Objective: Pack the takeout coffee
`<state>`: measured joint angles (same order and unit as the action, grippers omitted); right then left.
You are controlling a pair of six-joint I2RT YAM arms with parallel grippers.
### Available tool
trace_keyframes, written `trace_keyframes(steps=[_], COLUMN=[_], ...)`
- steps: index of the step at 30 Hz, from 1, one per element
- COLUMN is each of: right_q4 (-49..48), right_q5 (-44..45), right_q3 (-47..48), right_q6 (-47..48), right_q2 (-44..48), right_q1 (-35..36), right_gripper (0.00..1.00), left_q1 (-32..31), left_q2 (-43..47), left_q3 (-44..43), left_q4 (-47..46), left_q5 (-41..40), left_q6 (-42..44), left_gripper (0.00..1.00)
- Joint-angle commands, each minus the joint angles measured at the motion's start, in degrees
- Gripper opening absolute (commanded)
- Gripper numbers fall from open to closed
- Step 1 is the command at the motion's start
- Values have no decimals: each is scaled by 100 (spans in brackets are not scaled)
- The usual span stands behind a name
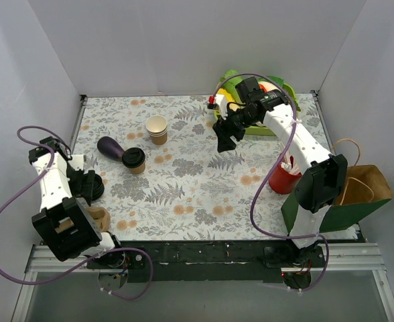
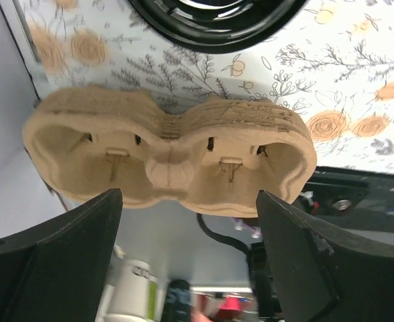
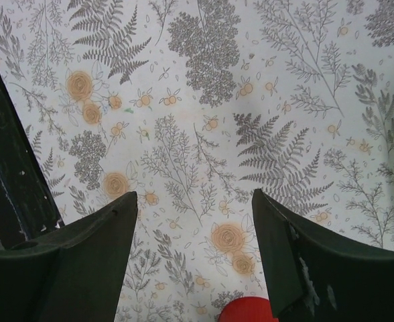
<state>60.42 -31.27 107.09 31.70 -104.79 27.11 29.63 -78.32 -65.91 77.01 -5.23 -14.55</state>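
While both pairs of jaws stand wide apart with nothing between them, the takeout coffee (image 1: pixel 135 161) sits on the table well apart from each, ahead of the left gripper (image 2: pixel 187 201) and off to the left of the right gripper (image 3: pixel 193 200), roughly between the two. Cup stands on its base, black lid uppermost, long axis vertical; from overhead a slight lean cannot be ruled out. Just beyond the left fingertips: pulp cup carrier (image 2: pixel 170 134), long axis crosswise to the jaws, its wells open toward the wrist camera. Past the carrier, farther ahead of the same jaws: stack of black lids (image 2: pixel 214 27). Under the right jaws only patterned cloth, with the red cup (image 3: pixel 250 310) behind the fingertips. Surface: pale tablecloth (image 1: pixel 197 181) printed with grey ferns and orange flowers. Plain light walls (image 1: pixel 183 40) close the table on three sides. Counts: one lidded cup; one stack of lidless cups (image 1: pixel 157 129), number in it unclear; one red cup holding white straws; one carrier with two wells; one dark purple object (image 1: pixel 110 146) lying just beside the lidded cup; one green bag (image 1: pixel 348 201) right of the right arm; one green basket (image 1: pixel 284 90) at the back.
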Motion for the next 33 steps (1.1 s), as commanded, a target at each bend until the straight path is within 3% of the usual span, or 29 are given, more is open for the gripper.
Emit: trace_keyframes(steps=[1, 10, 14, 19, 23, 27, 28, 29, 33], right_q4=[-197, -303, -286, -434, -488, -566, -593, -680, -883], right_q5=[-46, 33, 129, 217, 270, 305, 323, 358, 367], right_q3=[-337, -663, -619, -680, -873, -1031, -1084, -1146, -1392], right_q6=[-76, -86, -85, -217, -279, -270, -261, -252, -261], right_q2=[407, 592, 565, 644, 767, 838, 846, 899, 978], right_q1=[13, 13, 13, 31, 57, 75, 75, 75, 75], right_gripper=[76, 75, 75, 75, 75, 75, 75, 75, 75], left_q1=[26, 122, 122, 131, 131, 35, -53, -114, 17], left_q2=[431, 827, 766, 740, 381, -451, -656, -788, 208], left_q3=[-273, -335, 121, 324, 105, -938, -1559, -1731, -1137], left_q4=[217, 244, 253, 270, 262, 253, 253, 270, 314], left_q5=[758, 1797, 1289, 1288, 1761, 3217, 3256, 3196, 2704], left_q6=[2110, 6363, 8218, 9187, 9724, 9236, 8441, 8259, 9100], left_gripper=[82, 78, 76, 72, 71, 78, 77, 75, 76])
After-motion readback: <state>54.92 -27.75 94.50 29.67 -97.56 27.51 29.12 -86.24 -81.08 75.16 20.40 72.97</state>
